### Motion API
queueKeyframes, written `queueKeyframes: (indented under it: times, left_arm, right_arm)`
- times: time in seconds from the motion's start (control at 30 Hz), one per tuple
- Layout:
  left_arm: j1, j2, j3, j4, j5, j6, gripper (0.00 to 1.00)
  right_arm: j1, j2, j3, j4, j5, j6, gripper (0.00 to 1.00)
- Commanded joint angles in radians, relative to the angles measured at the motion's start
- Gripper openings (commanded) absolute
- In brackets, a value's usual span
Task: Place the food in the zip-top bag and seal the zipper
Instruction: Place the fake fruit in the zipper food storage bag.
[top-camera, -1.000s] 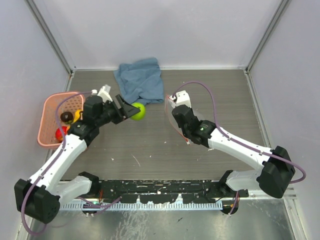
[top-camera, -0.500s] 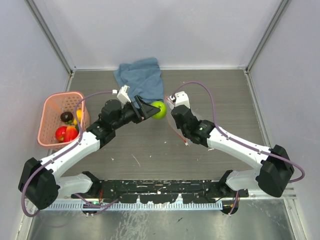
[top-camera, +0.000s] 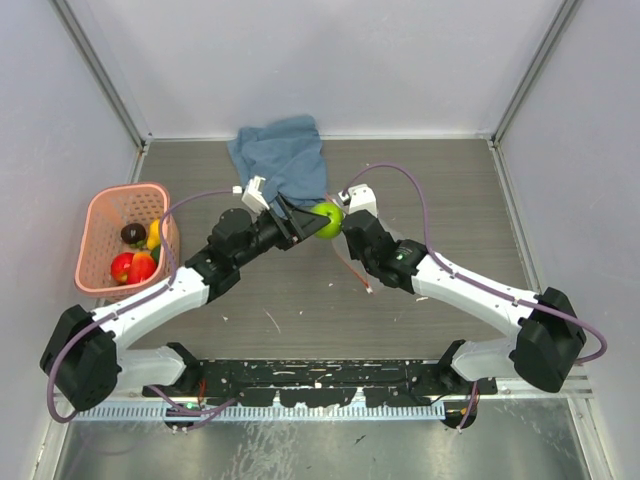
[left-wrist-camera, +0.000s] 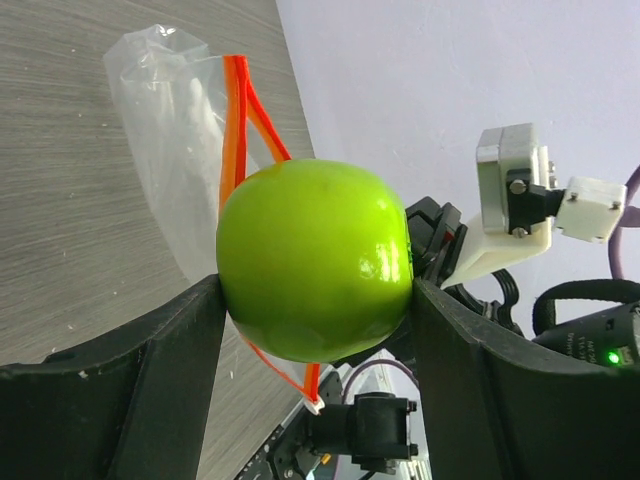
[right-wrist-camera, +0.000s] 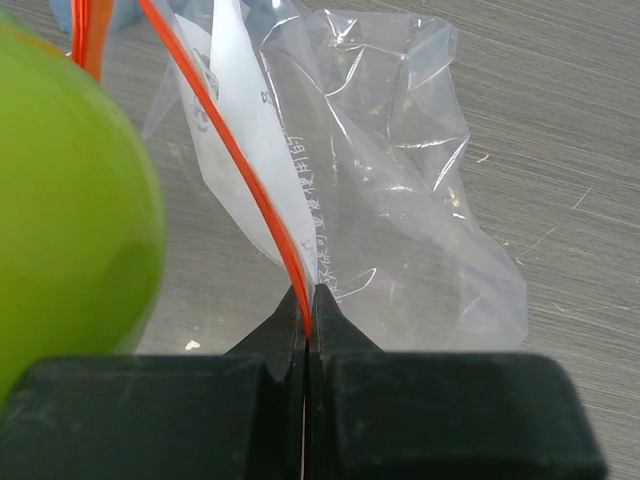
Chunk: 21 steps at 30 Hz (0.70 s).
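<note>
A glossy green toy fruit sits clamped between the two black fingers of my left gripper, held in the air at the mouth of the zip-top bag. The same green fruit fills the left edge of the right wrist view. My right gripper is shut on the bag's red-orange zipper, lifting that edge so the clear bag hangs to the table. More food, red, yellow and dark brown, lies in the pink basket.
A crumpled blue cloth lies at the back middle of the grey table, just behind both grippers. The pink basket stands at the left edge. Grey walls close in the back and both sides.
My left arm has carried the green fruit to the right, from near the basket up to the bag's mouth beside the right gripper. The right gripper has kept its hold on the zipper.
</note>
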Motion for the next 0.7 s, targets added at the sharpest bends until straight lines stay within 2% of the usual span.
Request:
queueKeyframes:
  times: [0.0, 0.23, 0.5, 0.67]
  left_arm:
    - [-0.012, 0.008, -0.004, 0.087, -0.046, -0.018, 0.41]
    - [-0.054, 0.027, 0.001, -0.054, -0.16, 0.045, 0.41]
    - [-0.126, 0.046, 0.082, -0.304, -0.356, 0.182, 0.43]
    - [-0.183, 0.058, 0.14, -0.374, -0.448, 0.256, 0.45]
  right_arm:
    - [-0.003, -0.021, 0.043, 0.048, -0.004, 0.027, 0.01]
    - [-0.004, -0.038, 0.05, 0.057, -0.015, 0.034, 0.01]
    - [-0.004, -0.062, 0.034, 0.097, -0.048, 0.037, 0.01]
    - [-0.004, -0.063, 0.029, 0.114, -0.081, 0.042, 0.01]
